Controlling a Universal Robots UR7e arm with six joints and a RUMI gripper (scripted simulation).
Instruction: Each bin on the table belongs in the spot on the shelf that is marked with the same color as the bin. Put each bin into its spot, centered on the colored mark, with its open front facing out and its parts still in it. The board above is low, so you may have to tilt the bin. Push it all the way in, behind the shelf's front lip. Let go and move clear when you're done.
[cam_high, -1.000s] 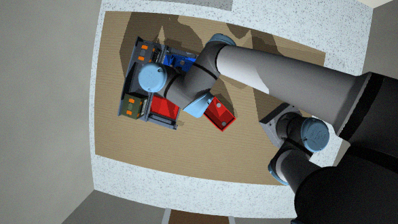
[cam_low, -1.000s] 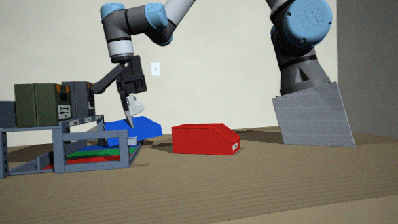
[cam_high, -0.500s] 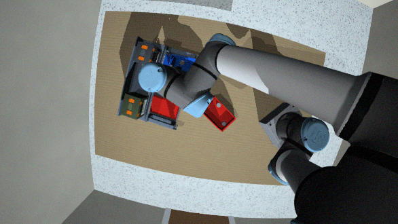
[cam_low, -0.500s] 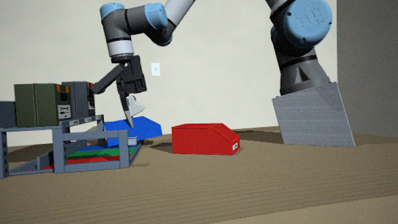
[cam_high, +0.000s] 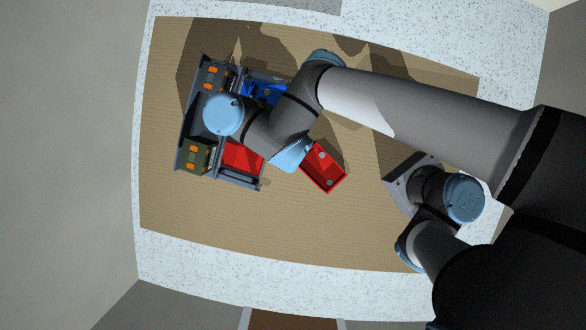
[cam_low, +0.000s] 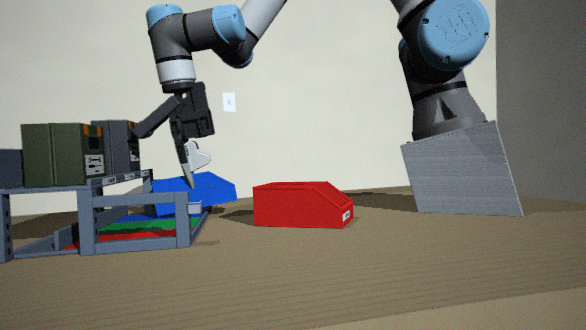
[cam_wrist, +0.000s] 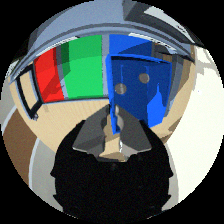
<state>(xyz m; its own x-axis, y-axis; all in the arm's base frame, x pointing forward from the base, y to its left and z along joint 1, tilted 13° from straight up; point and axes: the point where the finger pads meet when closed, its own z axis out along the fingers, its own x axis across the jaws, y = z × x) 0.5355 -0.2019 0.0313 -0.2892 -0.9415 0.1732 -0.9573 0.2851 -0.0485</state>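
Closed fingers (cam_low: 191, 186) grip the blue bin (cam_high: 274, 91) (cam_low: 212, 189) (cam_wrist: 137, 102), tilted at the shelf's (cam_high: 178, 159) (cam_low: 86, 225) (cam_wrist: 75, 25) front, mostly outward of its blue mark (cam_low: 131, 218) (cam_wrist: 130, 44).

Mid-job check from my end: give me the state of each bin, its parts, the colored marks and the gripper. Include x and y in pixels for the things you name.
Gripper (cam_low: 191, 186) (cam_wrist: 112, 104): shut on the blue bin's wall.
Blue bin (cam_high: 277, 89) (cam_low: 200, 190) (cam_wrist: 135, 102): tilted, not fully in, two round parts inside.
Red bin (cam_high: 320, 167) (cam_low: 290, 205): upright on the table, off the shelf, two round parts inside.
Red mark (cam_high: 242, 157) (cam_low: 135, 234) (cam_wrist: 49, 75): no bin on it.
Green mark (cam_low: 150, 226) (cam_wrist: 84, 70): no bin on it.
Blue mark (cam_wrist: 131, 44): partly hidden.
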